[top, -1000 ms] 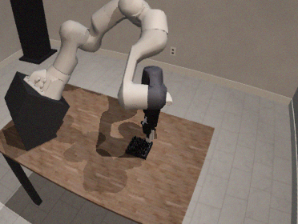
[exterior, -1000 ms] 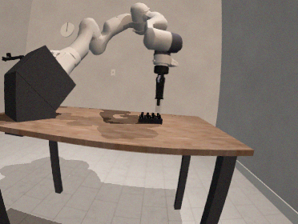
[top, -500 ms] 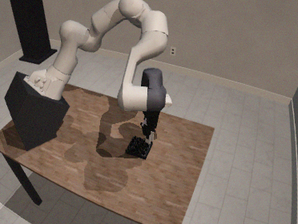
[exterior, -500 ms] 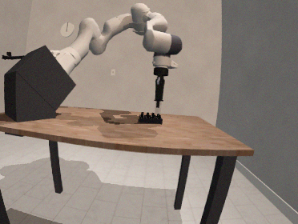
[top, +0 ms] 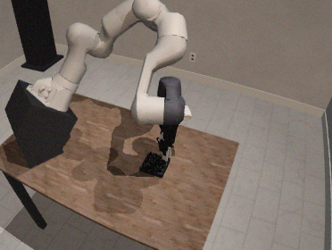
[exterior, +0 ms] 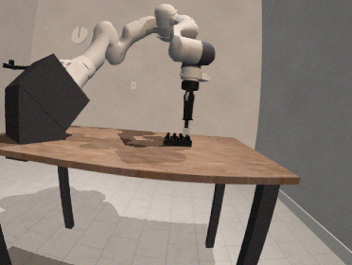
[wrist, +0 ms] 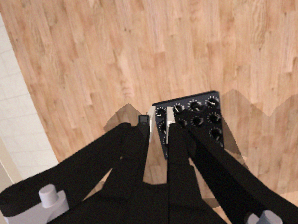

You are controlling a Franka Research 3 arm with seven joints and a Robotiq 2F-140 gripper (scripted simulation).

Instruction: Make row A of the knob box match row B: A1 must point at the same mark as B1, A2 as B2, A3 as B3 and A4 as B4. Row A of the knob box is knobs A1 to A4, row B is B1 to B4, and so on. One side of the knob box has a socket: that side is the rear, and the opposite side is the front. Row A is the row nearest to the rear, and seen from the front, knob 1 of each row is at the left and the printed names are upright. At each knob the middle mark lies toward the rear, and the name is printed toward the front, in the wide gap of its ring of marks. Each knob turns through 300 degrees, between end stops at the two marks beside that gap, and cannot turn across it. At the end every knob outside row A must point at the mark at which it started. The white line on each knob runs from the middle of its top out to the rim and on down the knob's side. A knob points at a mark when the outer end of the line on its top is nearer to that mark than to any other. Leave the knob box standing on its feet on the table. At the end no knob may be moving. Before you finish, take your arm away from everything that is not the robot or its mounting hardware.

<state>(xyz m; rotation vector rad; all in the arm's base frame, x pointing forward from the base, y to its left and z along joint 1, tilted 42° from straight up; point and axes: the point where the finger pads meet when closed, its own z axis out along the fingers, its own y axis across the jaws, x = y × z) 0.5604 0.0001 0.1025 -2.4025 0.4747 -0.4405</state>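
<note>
The black knob box (top: 154,164) stands on the wooden table, and it also shows in the exterior view (exterior: 177,140) and in the wrist view (wrist: 192,120). Its small socket (wrist: 143,119) faces left in the wrist view. My gripper (wrist: 160,114) points straight down over the box's corner on the socket side. Its fingers are nearly shut, with a narrow gap between the pale pads. A corner knob (wrist: 160,113) of the row nearest to the socket shows in that gap. In the exterior view the fingertips (exterior: 185,127) hang at the height of the knobs. The knobs' white lines are too small to read.
A large dark block (top: 37,127) holds the arm's base at the table's left end. The box sits near the table's middle, toward the far right edge (top: 232,147).
</note>
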